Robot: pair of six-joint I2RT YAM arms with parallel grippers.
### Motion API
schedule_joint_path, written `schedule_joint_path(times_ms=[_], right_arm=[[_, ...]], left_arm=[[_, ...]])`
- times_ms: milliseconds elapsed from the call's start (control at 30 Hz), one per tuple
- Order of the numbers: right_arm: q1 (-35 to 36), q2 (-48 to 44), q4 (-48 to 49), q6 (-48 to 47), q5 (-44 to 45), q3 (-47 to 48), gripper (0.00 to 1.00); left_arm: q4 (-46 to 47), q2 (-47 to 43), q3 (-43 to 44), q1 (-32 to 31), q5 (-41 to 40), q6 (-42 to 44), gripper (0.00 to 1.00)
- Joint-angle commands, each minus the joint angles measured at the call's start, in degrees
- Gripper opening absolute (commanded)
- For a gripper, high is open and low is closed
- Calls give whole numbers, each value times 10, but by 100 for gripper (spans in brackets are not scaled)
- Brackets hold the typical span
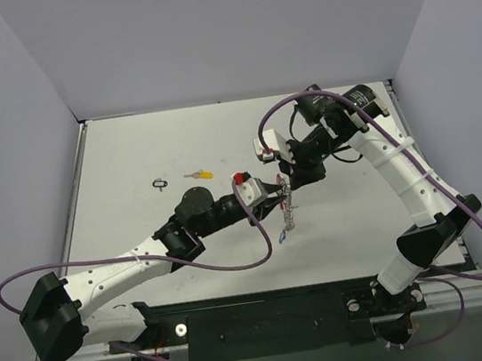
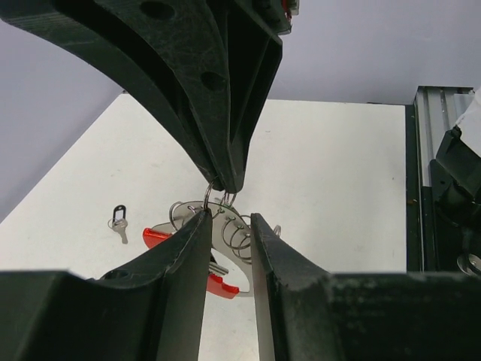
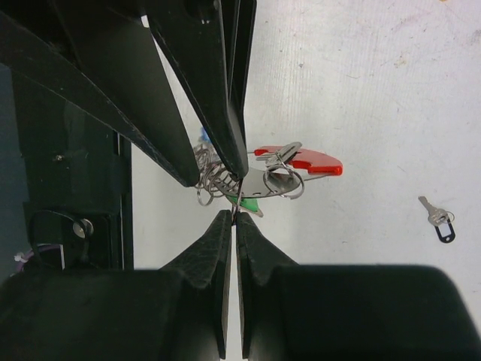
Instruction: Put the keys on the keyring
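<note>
The keyring (image 1: 287,204), a silver plate with wire coils and a curved red piece (image 3: 302,159), hangs above the table between both grippers. My right gripper (image 3: 235,216) is shut on one thin wire ring of it. A green-headed key (image 3: 249,203) hangs at that ring. My left gripper (image 2: 229,224) stands open with a narrow gap, and the keyring's plate (image 2: 229,248) shows in that gap; whether the pads touch it I cannot tell. A yellow-headed key (image 1: 198,175) and a black-headed key (image 2: 119,222) lie on the table to the left. A blue-headed key (image 1: 283,236) hangs from the keyring.
The right arm's fingers (image 2: 225,150) reach down just past my left fingertips. A black rail (image 2: 436,188) runs along the table's edge. Grey walls enclose the white table (image 1: 129,151) on three sides.
</note>
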Motion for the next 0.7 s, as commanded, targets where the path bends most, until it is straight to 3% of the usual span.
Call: schedule_joint_path(times_ms=[0,667], right_arm=[[4,1,-146,2,-7,9,0],[4,2,-146,1,-21,13,0]], left_arm=[[50,-7,6,-5,-35,19,37],[71,-14,-11,-6,-22,36,33]])
